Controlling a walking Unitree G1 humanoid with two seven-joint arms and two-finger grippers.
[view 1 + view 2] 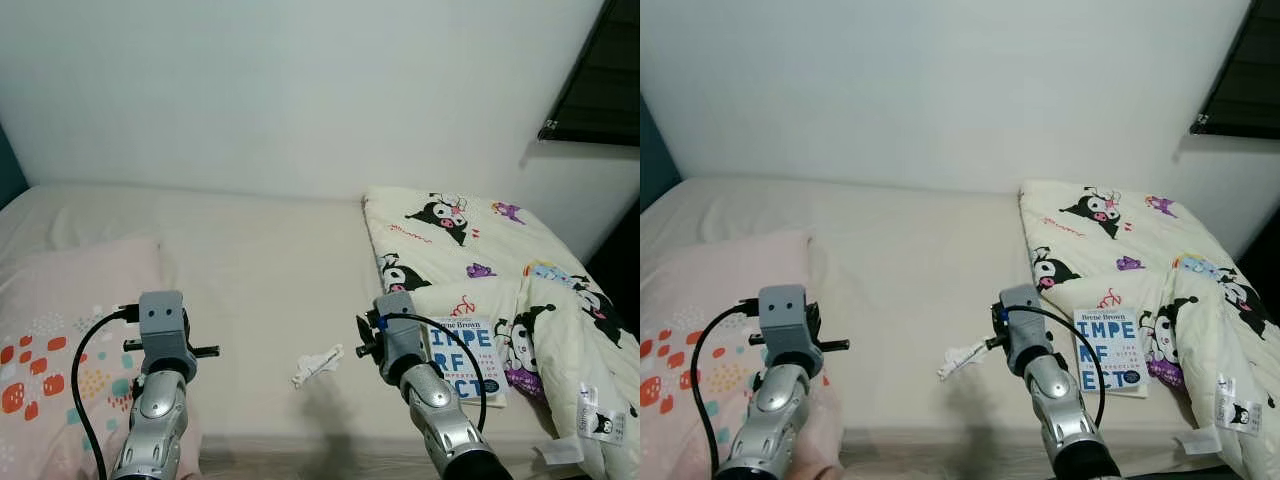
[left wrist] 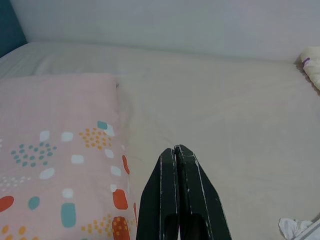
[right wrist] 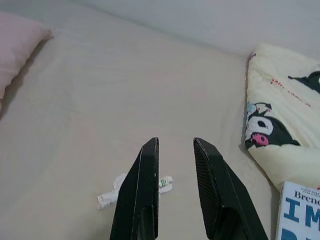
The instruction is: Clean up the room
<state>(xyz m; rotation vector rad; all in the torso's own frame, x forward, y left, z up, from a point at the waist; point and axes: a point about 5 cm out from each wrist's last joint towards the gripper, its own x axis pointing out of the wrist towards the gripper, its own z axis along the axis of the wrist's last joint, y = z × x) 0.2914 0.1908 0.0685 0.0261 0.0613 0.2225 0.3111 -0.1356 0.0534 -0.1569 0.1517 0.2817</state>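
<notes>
White crumpled wrapper [image 1: 317, 364] lies on bare bed [image 1: 260, 270] sheet, between both arms, just left of right end effector [image 3: 175, 145]. Its long axis runs diagonally, rising toward that arm. Right end effector is nearer, fingers apart, wrapper just below and left of the tips. Left end effector [image 2: 176, 152] fingers together, over pink pillow [image 1: 60, 330] edge. Book [image 1: 468, 358] on blanket [image 1: 480, 250], right side.

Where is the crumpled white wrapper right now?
The wrapper lies on the bare sheet, between the two arms, just left of the right gripper and the book.
</notes>
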